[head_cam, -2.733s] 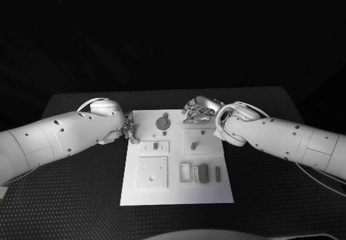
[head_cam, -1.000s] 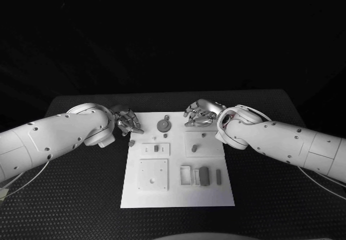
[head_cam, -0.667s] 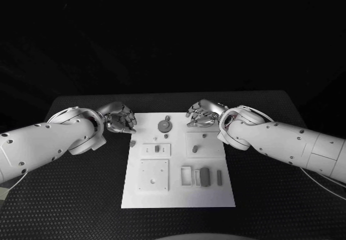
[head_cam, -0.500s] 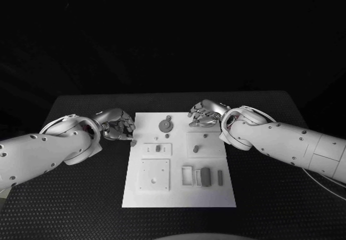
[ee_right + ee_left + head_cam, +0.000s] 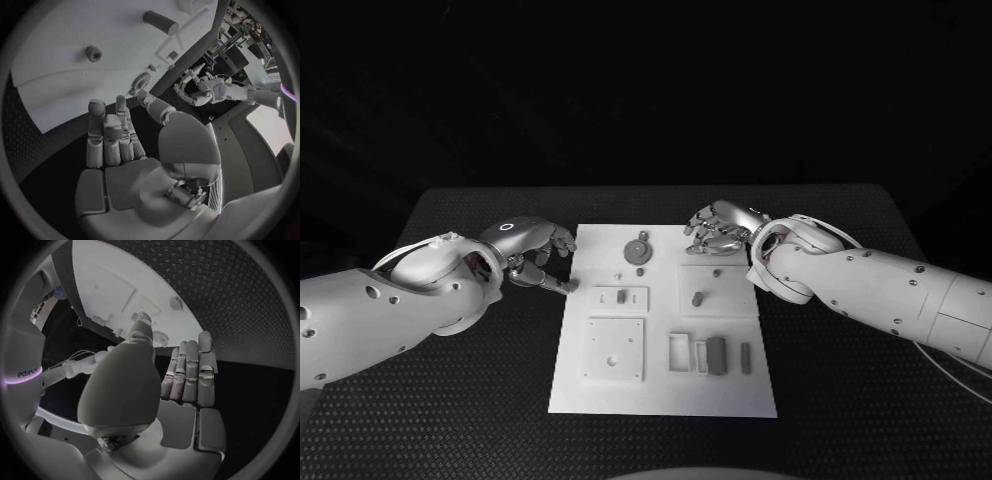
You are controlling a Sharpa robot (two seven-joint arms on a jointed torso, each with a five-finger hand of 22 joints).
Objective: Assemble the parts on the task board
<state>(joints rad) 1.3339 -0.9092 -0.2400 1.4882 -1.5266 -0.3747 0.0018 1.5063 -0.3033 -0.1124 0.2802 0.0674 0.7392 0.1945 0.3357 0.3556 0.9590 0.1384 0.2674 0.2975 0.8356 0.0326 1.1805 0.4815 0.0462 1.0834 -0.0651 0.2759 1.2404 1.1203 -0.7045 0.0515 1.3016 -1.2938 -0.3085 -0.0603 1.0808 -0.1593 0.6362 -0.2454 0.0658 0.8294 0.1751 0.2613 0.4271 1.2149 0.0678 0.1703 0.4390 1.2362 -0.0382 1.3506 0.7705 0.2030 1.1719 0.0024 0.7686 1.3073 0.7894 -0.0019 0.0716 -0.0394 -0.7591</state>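
Left hand (image 5: 535, 255) sits at the task board's (image 5: 664, 395) left edge near its far corner, over the dark, pebbled tabletop (image 5: 473, 400); the head view shows the back of it clear of the white forearm. In the left wrist view the same hand (image 5: 181, 375) shows straight fingers laid side by side with the thumb raised apart from them, holding nothing. On the white, flat, rectangular board lie small grey parts: a round disc (image 5: 639, 248) near the far edge, a short peg (image 5: 698, 297) in a raised square plate, and a row of slim bars (image 5: 715, 354) nearer the robot; their finer shapes are too small to make out. Right hand (image 5: 720, 230) hangs over the board's far right corner, fingers bent downward in the head view, and whether they touch the board cannot be told. The right wrist view shows that hand (image 5: 115, 135) with fingers fairly straight, bare of any part.
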